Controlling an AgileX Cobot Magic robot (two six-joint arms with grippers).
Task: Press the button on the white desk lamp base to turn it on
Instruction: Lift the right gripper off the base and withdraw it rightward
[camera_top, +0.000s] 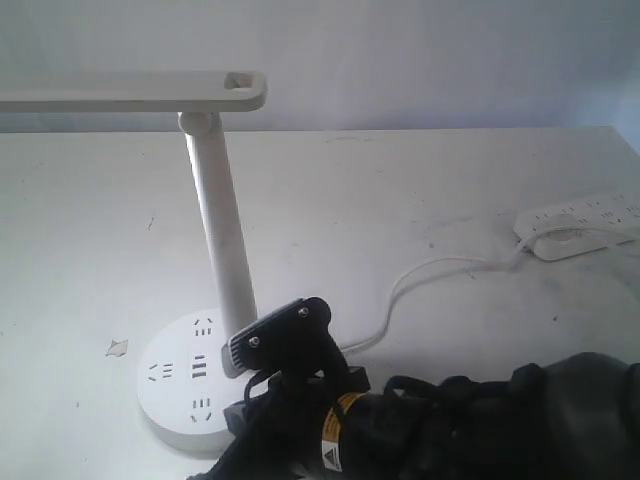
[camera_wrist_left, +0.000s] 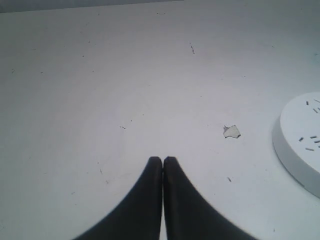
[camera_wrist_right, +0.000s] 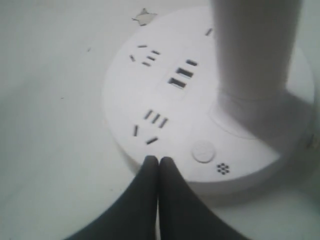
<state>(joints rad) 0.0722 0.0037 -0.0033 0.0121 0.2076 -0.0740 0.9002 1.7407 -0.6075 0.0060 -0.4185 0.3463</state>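
White hard plastic is used for the button (camera_wrist_right: 203, 151), set in the white desk lamp base (camera_wrist_right: 125, 95) near its rim. It is judged stiff and smooth, so nothing is to be gripped; only its centre should be pushed. The right gripper (camera_wrist_right: 159, 159) is pressed together at the base rim, beside the button; the left gripper (camera_wrist_left: 163, 159), likewise pressed together, is apart from the base.

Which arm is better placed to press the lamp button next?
Right. The right gripper, shut, is at the rim of the base, close beside the button. The left gripper, also shut, is over the table, with only the base's edge in its view.
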